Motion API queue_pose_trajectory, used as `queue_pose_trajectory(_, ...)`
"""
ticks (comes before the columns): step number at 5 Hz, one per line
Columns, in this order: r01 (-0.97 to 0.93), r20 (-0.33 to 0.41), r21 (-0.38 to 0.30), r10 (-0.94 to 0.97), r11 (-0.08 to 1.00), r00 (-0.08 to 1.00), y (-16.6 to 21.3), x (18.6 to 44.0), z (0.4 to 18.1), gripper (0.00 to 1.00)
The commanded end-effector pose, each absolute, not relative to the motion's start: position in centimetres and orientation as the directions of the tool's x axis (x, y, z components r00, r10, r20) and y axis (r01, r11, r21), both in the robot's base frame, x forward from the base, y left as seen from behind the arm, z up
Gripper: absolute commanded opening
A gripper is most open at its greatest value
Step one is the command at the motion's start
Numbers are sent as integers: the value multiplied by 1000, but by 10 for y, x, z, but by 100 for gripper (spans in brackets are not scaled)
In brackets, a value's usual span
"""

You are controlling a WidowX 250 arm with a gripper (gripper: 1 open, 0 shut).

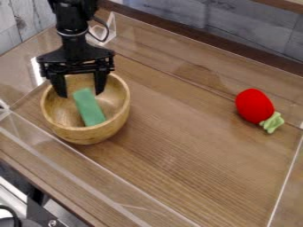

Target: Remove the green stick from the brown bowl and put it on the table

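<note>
Pincer: pincer [80, 87] spread wide, released, tips dipping inside brown bowl [62, 128].
Hidden: green stick's [88, 107] upper end lies between the tips, contact unclear.
Room: bare bench [190, 151] stretches right of pincer.

The gripper [77, 82], jaws spread wide, straddles the green stick [88, 106] in the brown bowl [66, 131].

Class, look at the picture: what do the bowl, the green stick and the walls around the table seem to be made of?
The brown bowl looks like wood, light brown with faint grain and a thick matte rim. The green stick is plain bright green and matte, probably painted wood or plastic; the picture leaves that open. The walls appear to be clear acrylic or similar plastic, since the tabletop shows through them.
</note>
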State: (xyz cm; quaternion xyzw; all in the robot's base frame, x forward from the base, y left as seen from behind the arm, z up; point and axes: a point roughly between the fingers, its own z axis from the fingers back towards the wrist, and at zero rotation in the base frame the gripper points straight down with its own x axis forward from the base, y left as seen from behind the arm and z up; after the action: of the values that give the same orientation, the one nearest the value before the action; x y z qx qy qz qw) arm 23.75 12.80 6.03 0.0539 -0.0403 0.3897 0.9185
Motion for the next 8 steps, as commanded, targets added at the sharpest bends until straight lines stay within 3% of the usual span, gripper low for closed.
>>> queue_pose_trajectory(1,-727,174,66,710,683,683,138,243,76,100)
queue_pose_trajectory(3,-660,183,86,640,746,747,138,251,73,100)
queue_pose_trajectory(5,-613,182,94,592,784,785,147,251,98,100)
queue_pose_trajectory(8,-590,87,84,584,803,807,144,243,47,100)
